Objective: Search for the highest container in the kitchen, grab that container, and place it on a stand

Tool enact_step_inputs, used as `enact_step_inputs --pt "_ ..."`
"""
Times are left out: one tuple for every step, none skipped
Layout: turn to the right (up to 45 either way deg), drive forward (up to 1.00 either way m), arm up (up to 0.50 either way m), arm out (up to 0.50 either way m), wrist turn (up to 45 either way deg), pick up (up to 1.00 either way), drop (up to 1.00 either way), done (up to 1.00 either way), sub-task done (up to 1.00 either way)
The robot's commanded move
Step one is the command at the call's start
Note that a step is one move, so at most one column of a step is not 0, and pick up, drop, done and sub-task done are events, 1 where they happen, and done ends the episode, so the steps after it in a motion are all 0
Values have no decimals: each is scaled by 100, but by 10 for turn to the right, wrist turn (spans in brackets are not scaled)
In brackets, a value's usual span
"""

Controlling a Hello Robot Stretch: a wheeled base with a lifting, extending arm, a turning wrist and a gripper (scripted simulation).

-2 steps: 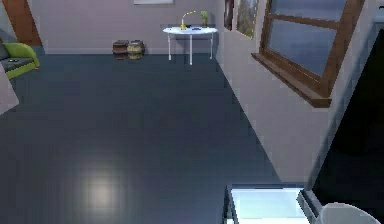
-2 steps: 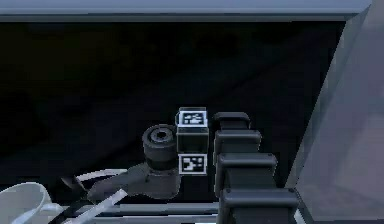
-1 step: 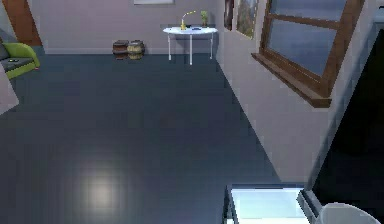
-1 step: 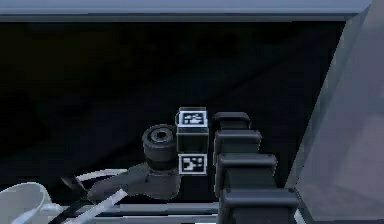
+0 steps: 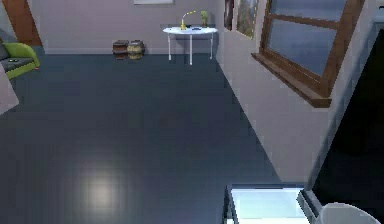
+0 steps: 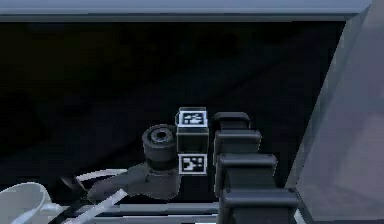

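Observation:
In the arm side view the dark arm (image 6: 243, 170) rises from the bottom edge, with two white marker squares (image 6: 192, 119) at its far end. Left of them sits the gripper's dark body, and the gripper (image 6: 82, 190) points down toward the lower left. A white cup-like container (image 6: 24, 205) stands at the bottom left corner, close to the fingers (image 6: 100, 178). I cannot tell whether the gripper holds anything. A white rounded thing (image 5: 350, 213) shows at the forward view's bottom right.
A white counter edge (image 5: 262, 205) lies at the forward view's bottom. Ahead is wide dark floor (image 5: 130, 130). Far back stand a white round table (image 5: 190, 35) with a yellow lamp, two dark round baskets (image 5: 128, 48) and a green chair (image 5: 17, 57). A brown-framed window (image 5: 300, 45) lines the right wall.

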Motion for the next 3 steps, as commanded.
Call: enact_step_inputs --pt "0 0 0 0 0 0 100 0 0" --pt "0 0 0 -8 0 0 0 0 0" --pt "0 0 0 0 0 0 0 100 0"
